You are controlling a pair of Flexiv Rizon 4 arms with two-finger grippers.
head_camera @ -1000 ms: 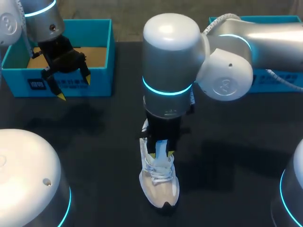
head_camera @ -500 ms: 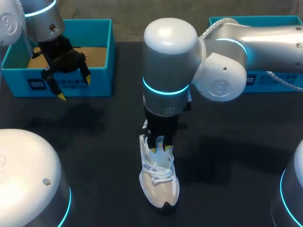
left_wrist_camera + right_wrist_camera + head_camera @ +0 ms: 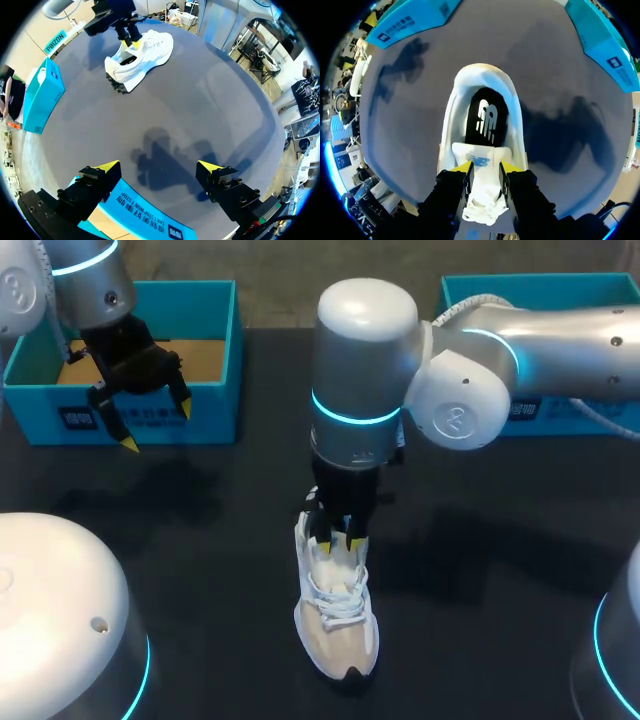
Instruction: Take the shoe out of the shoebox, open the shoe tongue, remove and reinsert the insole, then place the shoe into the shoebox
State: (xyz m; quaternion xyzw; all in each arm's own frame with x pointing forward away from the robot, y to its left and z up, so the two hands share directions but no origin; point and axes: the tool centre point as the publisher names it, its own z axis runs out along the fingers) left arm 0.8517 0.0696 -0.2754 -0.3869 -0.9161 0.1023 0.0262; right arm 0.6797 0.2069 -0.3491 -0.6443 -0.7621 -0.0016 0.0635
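A white shoe (image 3: 336,625) stands on the dark table, toe toward the near edge. My right gripper (image 3: 337,538) hangs over its opening, shut on the white tongue (image 3: 482,187), which stands up between the yellow tips. Ahead of my right gripper (image 3: 483,167), the black insole (image 3: 485,117) lies flat inside the shoe (image 3: 451,112). My left gripper (image 3: 157,428) hangs open and holds nothing, in front of the teal shoebox (image 3: 215,390) at the back left. Beyond my left gripper (image 3: 158,166), the shoe (image 3: 145,52) and my right gripper (image 3: 131,40) show far across the table.
A second teal box (image 3: 575,405) lies at the back right, partly behind my right arm. The left shoebox (image 3: 145,225) sits just behind my left gripper, its brown floor bare. Both teal boxes (image 3: 405,22) (image 3: 605,45) flank the far table in the right wrist view.
My right gripper has moved back toward the shoe's heel, taking the tongue with it. The left arm has stayed still.
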